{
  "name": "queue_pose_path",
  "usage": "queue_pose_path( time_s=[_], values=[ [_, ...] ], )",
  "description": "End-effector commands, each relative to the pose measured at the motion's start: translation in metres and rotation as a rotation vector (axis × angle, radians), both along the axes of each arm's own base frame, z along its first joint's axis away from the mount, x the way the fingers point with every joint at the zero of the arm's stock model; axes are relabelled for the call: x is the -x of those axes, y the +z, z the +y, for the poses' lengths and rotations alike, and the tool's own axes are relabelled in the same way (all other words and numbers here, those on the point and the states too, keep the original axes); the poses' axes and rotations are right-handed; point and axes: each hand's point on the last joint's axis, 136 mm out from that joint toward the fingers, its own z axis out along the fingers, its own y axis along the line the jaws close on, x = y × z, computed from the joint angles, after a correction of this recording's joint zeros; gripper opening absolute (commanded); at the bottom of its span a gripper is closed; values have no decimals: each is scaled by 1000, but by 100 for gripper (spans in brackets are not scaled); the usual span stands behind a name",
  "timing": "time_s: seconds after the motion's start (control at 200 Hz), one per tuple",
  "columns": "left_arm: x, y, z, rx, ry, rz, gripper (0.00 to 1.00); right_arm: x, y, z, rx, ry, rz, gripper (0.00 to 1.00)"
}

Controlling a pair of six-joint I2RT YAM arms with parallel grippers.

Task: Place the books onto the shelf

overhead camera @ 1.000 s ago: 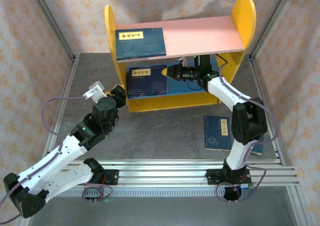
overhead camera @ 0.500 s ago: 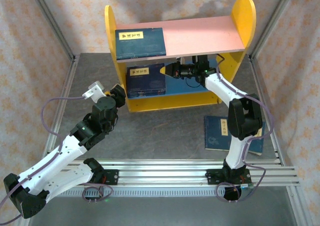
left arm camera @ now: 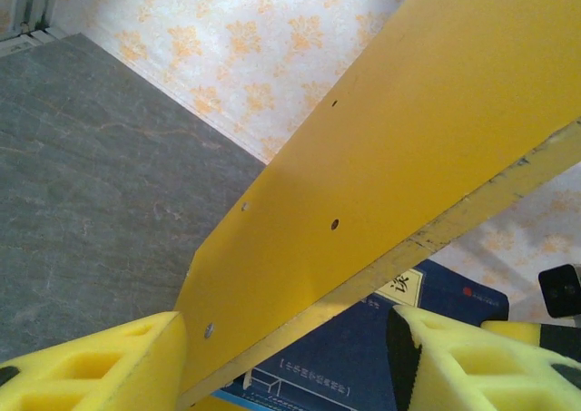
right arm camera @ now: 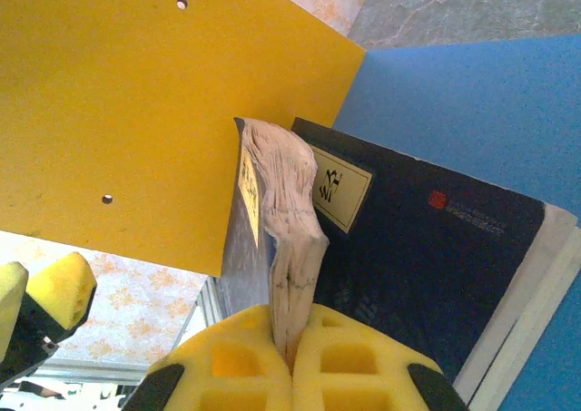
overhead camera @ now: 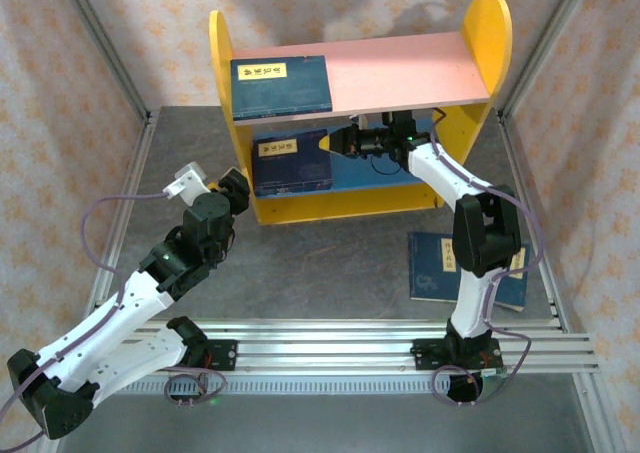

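**Lower tier, left end.** The thin navy-blue book with a narrow yellow title label (right arm camera: 283, 216) is inside the lower tier of the two-tier wooden shelf with yellow round-topped side panels (overhead camera: 487, 33). It is tilted cover up, its right side lifted, close to the left side panel (left arm camera: 381, 130); we cannot tell whether the two touch. The right fingers (right arm camera: 307, 338) are pressed together on its page edge, with only a shallow bite. Beneath it, a second navy-blue book (right arm camera: 427, 248) lies flat on the blue lower board (right arm camera: 472, 93).

A third navy-blue book (overhead camera: 281, 84) lies on the pink upper board (overhead camera: 410, 65). Further navy-blue books (overhead camera: 437, 265) wait on the grey counter (overhead camera: 330, 263) in front of the shelf's right end. The left fingers (overhead camera: 235, 185) are spread outside the shelf, with the left panel's edge between them, clasping nothing.

We judge three hazards:
- The pinch falls on pages rather than covers, so the book may slide free or fan open.
- Released at a tilt, it may flop onto the book beneath or tip out of the shelf's front.
- A push from the right arm may skid the shelf, since nothing clamps it.
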Motion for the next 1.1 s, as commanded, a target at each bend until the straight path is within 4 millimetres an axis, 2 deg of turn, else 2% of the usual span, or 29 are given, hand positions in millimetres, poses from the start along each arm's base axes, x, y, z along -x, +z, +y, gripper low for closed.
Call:
queue_pose_path(
  time_s=[0.0,0.551,1.096],
  values=[
    [3,-1,6,-23,7,11,59,-8,13,3,-27,7,-41,4],
    [3,-2,6,-14,2,14,59,-20,7,4,-26,-15,-30,4],
    [3,-3,7,-10,2,13,59,-21,4,5,-15,-14,-29,5]
  ],
)
